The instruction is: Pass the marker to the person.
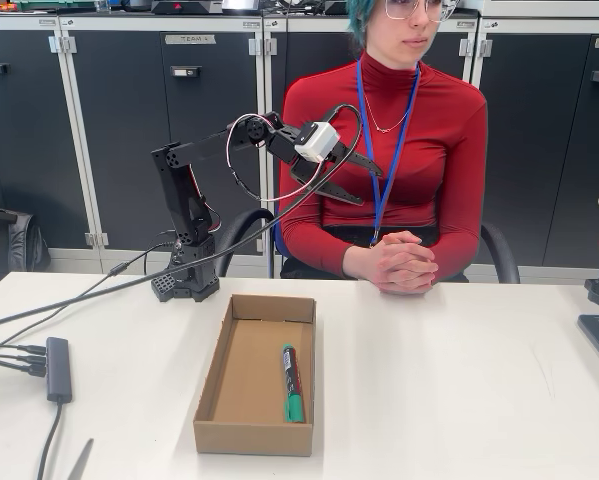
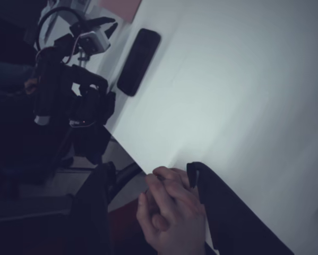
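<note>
Marker (image 1: 291,382) with its green cap lies flat inside the open cardboard box (image 1: 215,380) on the white worktop (image 1: 459,380), along the box's right wall in the fixed view. We see the black arm (image 1: 184,190) raised well above the box, its pincer (image 1: 367,180) released, jaws spread and holding nothing. The person (image 1: 399,130) sits behind the worktop, clasped hands (image 1: 399,263) resting on its far edge, just below the pincer.

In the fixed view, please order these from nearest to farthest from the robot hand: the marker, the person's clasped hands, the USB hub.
From the hand, raised mid-air in front of the person:
1. Clasped hands, just below it at the table's far edge.
2. Marker, lower, inside the box.
3. USB hub, far left on the table.
</note>
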Robot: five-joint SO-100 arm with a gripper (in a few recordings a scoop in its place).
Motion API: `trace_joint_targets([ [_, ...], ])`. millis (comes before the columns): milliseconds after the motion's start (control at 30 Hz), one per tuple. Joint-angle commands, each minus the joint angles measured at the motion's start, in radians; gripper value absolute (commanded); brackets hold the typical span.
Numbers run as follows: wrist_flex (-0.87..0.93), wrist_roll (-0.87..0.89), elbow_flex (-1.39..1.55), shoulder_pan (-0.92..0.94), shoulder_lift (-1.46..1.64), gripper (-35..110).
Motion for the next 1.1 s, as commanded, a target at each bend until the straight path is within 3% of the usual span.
trace_joint_targets([
  [0, -0.026, 0.006, -0.002, -0.002, 0.066, 30],
  [1067, -0.041, 0.002, 0.009, 0.0, 0.074, 30],
])
